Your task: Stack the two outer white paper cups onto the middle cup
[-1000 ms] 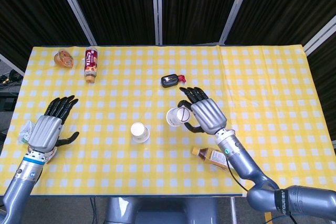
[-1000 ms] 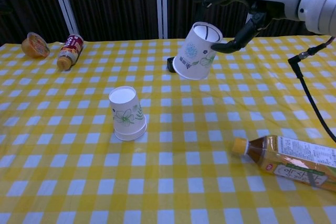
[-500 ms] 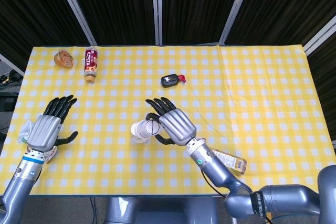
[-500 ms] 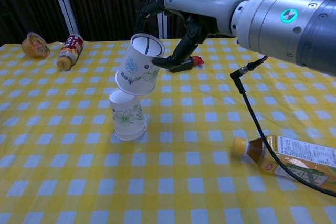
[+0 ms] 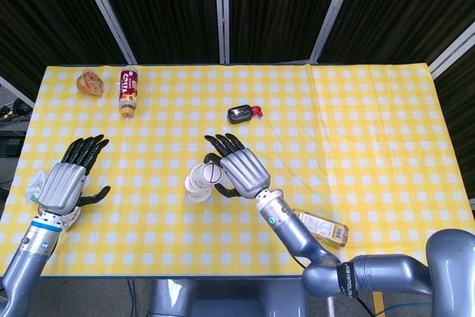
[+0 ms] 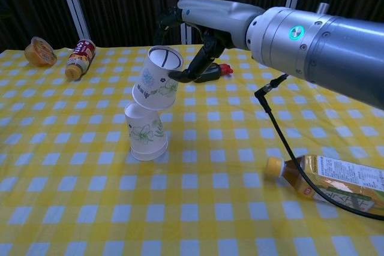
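Note:
A white paper cup with a flower print (image 6: 146,133) stands upside down on the yellow checked cloth, left of the middle. My right hand (image 6: 195,46) grips a second white cup (image 6: 157,80), also bottom up and tilted. That cup's rim sits at the top of the standing cup. From the head view, the held cup (image 5: 205,176) covers most of the standing cup (image 5: 196,195), with the right hand (image 5: 237,172) just right of it. My left hand (image 5: 67,180) hovers at the table's left edge, fingers spread, holding nothing. A white and green thing (image 5: 33,186) shows partly beside it.
A tea bottle (image 6: 336,184) lies on its side at the front right. A black bottle with a red cap (image 5: 241,113) lies behind the cups. A brown bottle (image 5: 129,91) and an orange snack cup (image 5: 90,82) lie at the back left.
My right hand carried its cup leftward from the table's middle to the standing cup, then tipped it down onto that cup's top. The left hand stayed still.

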You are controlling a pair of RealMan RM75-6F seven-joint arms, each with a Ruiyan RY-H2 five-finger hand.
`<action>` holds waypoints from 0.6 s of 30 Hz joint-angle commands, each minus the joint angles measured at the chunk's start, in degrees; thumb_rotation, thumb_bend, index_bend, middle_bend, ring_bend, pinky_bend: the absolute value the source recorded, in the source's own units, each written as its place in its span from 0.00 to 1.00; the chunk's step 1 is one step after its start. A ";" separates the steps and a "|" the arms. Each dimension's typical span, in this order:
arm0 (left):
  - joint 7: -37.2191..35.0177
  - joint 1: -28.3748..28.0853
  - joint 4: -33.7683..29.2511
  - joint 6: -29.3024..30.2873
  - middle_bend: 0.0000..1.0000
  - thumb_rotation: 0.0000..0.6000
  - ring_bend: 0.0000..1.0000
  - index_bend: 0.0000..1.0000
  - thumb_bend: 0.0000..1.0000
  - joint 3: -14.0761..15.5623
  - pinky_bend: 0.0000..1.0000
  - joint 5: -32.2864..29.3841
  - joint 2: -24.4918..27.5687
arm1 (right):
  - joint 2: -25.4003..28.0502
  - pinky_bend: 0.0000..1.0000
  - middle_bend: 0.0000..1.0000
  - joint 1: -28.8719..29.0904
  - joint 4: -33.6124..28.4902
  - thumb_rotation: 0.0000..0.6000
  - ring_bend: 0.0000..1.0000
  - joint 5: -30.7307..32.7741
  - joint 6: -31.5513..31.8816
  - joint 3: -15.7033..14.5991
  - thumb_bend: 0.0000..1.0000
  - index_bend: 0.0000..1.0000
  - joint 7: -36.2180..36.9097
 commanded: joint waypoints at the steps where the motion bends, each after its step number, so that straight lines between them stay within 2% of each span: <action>1: 0.15 0.05 -0.06 0.02 0.00 1.00 0.00 0.00 0.28 -0.01 0.00 -0.03 -0.02 | -0.45 0.00 0.05 0.24 0.27 1.00 0.00 0.32 -0.12 -0.01 0.31 0.46 0.03; 14: -0.39 0.04 -0.05 -0.28 0.00 1.00 0.00 0.00 0.28 -0.14 0.00 -0.10 0.24 | -3.49 0.00 0.04 1.27 2.06 1.00 0.00 0.46 0.51 -0.29 0.29 0.46 -0.55; 16: -0.67 0.05 -0.05 -0.25 0.00 1.00 0.00 0.00 0.28 -0.14 0.00 0.06 0.27 | -4.26 0.00 0.02 1.54 2.69 1.00 0.00 0.26 0.62 -0.14 0.25 0.43 -0.46; 18: -0.77 0.08 0.02 -0.21 0.00 1.00 0.00 0.00 0.28 -0.10 0.00 0.18 0.27 | -4.87 0.00 0.00 1.78 3.45 1.00 0.00 -0.01 0.74 -0.19 0.19 0.31 -0.66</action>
